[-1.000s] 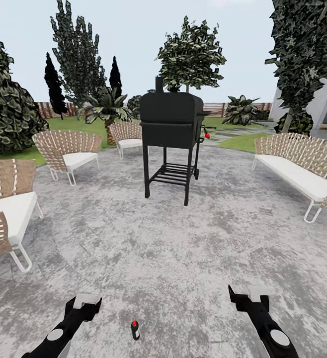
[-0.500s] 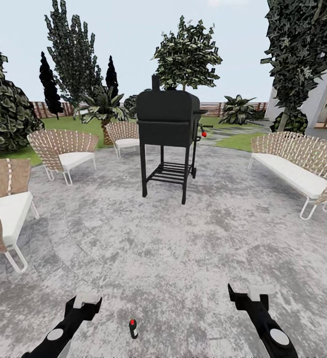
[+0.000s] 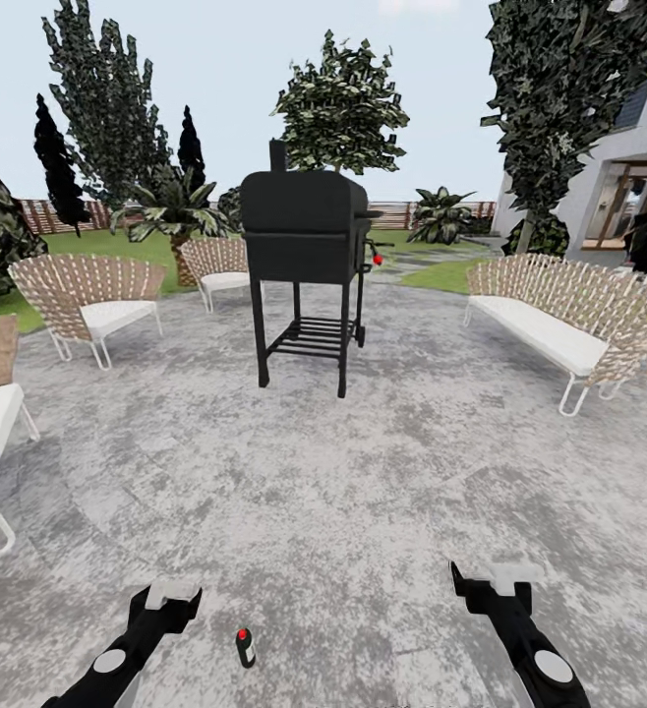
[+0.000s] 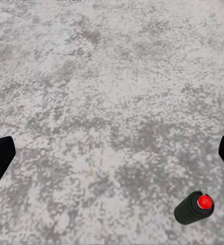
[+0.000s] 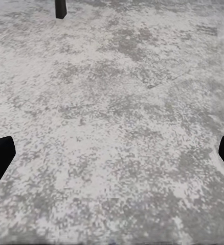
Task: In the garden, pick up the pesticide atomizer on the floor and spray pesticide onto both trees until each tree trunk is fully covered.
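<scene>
2 claws low over the grey paving (image 3: 343, 492), both spread wide, holding nothing. Left claw (image 3: 171, 600) is nearer: the pesticide atomizer (image 3: 246, 647) stands upright on the floor just to its right, red top up, close in front of the robot. Right claw (image 3: 488, 585) sits well apart. Both forearms point forward, low. Judgement: left arm should reach inward and down.

Mottled grey stone paving (image 3: 363, 492), small dark red-capped atomizer (image 3: 246, 647) upright on it, black grill (image 3: 304, 265), woven chairs (image 3: 92, 300)
</scene>
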{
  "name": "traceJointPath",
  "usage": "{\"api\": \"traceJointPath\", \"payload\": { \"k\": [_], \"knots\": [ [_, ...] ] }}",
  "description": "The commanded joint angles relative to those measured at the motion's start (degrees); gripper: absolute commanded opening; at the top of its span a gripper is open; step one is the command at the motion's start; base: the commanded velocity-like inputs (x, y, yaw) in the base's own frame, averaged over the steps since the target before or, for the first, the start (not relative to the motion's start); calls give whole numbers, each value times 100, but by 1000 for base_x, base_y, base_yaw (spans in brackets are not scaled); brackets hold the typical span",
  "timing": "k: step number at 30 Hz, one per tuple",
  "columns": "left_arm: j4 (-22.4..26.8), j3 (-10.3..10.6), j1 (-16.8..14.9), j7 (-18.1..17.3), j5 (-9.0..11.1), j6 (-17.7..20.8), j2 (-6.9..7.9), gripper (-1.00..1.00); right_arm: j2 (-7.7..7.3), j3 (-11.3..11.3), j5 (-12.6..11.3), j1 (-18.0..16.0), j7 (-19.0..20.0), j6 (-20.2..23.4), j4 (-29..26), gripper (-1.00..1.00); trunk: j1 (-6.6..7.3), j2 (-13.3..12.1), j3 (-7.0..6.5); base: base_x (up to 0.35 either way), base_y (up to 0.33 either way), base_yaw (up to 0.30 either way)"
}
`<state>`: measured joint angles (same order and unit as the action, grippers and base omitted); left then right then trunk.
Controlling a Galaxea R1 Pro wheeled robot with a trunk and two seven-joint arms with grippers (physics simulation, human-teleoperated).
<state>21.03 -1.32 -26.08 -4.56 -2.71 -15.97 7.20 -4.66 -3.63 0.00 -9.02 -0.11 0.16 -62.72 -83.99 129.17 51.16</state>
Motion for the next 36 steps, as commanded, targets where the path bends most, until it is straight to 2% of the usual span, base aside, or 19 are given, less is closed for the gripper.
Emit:
{"api": "traceJointPath", "payload": {
  "k": [1,8,24,36],
  "knots": [
    [1,-15,-2,-18,-28,-20,1,100,0,2,0,-3,-1,1,-2,100,-21,44,24,0,0,-296],
    [-2,-9,-10,-18,-28,-20,-5,100,0,3,0,-3,-6,1,-4,100,-175,324,159,0,0,-211],
    [-2,-40,-21,-19,-27,-70,-15,100,0,-7,-5,-3,-6,1,-9,100,-527,966,451,0,0,-7],
    [8,-52,-37,36,-23,-92,-15,100,0,-8,-2,-3,-6,1,-12,100,-527,966,453,0,-56,0]
  ]
}}
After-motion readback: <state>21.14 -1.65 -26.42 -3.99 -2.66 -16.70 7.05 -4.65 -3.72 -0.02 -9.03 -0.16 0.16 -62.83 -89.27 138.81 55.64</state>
